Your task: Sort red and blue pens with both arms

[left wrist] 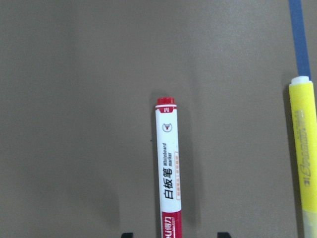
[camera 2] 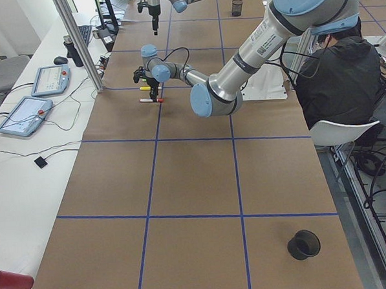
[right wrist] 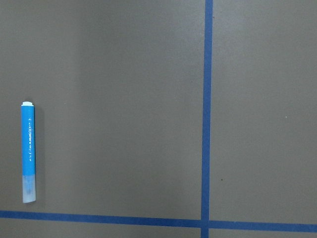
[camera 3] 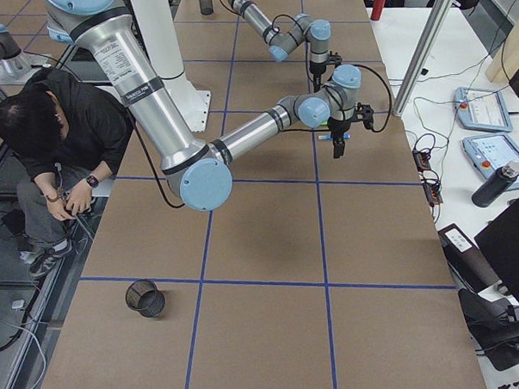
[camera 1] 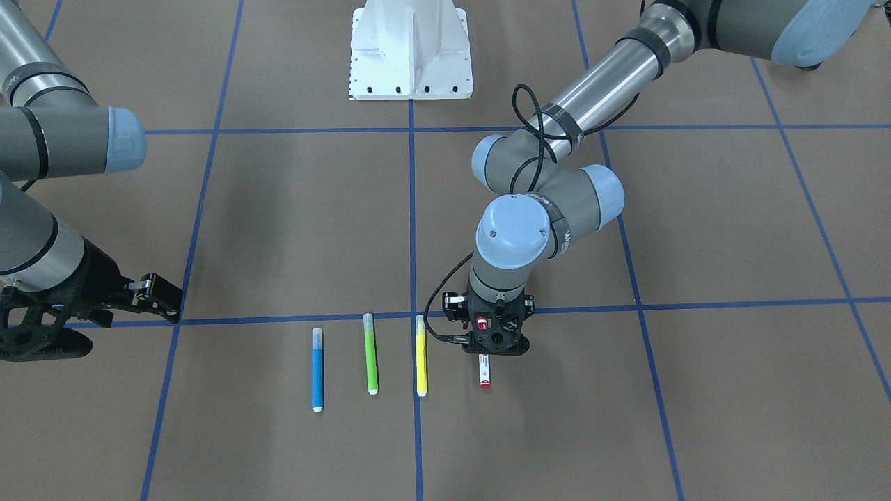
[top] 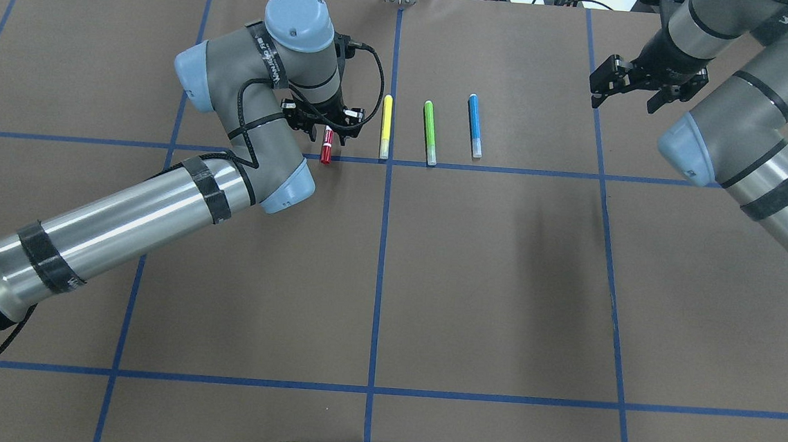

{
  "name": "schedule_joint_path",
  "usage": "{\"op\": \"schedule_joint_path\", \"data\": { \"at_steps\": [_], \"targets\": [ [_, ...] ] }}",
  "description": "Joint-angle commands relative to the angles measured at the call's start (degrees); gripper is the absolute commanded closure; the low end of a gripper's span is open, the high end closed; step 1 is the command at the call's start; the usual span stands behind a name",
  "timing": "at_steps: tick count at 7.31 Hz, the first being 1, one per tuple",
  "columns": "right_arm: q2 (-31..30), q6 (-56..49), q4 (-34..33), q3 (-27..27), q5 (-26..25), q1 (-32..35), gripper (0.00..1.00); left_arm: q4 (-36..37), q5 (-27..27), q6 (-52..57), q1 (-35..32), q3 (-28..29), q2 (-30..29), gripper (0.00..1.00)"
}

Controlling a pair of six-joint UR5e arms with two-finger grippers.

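Progress: seemingly 0 of 2 sorted | your left tool [top: 327,132] spread astride red pen [left wrist: 167,163] | right tool [top: 623,104] released, upper right, apart from blue pen [top: 474,125]

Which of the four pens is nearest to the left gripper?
The white marker with red cap, directly under the left gripper; the yellow pen, green pen and blue pen lie farther off.

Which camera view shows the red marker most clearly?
The left wrist view: the red marker lies in the middle, its printed label readable. The overhead and front-facing views show only one end beneath the left gripper. The side views show it tiny or not at all.
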Motion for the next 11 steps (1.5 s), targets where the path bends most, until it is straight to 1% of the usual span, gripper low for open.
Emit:
{"op": "schedule_joint_path", "data": {
  "at_steps": [1,10,11],
  "targets": [
    [0.0,0.1,0.3,-0.3,-0.1,0.0,0.0,0.0,0.0,0.0,0.1,0.2,0.0,0.44],
    [0.0,0.0,0.7,-0.9,-0.1,0.0,0.0,-0.7,0.0,0.0,0.6,1.3,0.1,0.5],
    [0.0,0.0,0.7,-0.9,-0.1,0.0,0.0,-0.7,0.0,0.0,0.6,1.4,0.1,0.53]
  ]
}}
